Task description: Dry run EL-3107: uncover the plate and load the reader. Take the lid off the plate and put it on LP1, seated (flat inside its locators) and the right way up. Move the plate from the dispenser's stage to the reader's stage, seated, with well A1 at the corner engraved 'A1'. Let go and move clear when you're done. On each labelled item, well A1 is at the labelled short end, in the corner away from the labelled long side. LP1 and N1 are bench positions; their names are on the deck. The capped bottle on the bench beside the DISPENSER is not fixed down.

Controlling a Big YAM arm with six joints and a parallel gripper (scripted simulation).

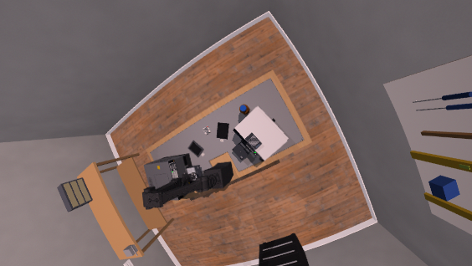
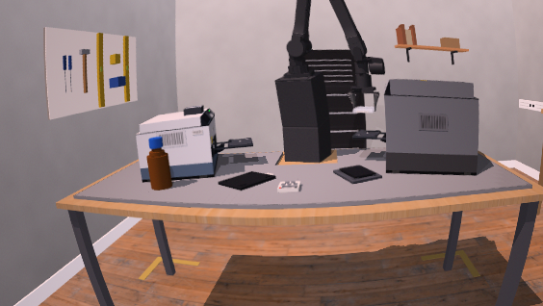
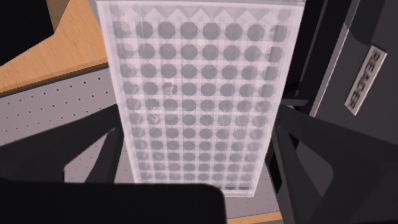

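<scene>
Gripping a translucent white multi-well plate (image 3: 200,95) by its long sides, the black parallel gripper (image 3: 195,150) stands spread wide around it, holding the plate in the air beside the dark grey boxy reader (image 2: 430,127)

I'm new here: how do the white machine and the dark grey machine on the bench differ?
The white box-shaped dispenser is low and stands at the left, beside a brown bottle. The dark grey box-shaped reader is taller and stands at the right, near the arm. Both carry a barcode label and a small dark stage.
</scene>
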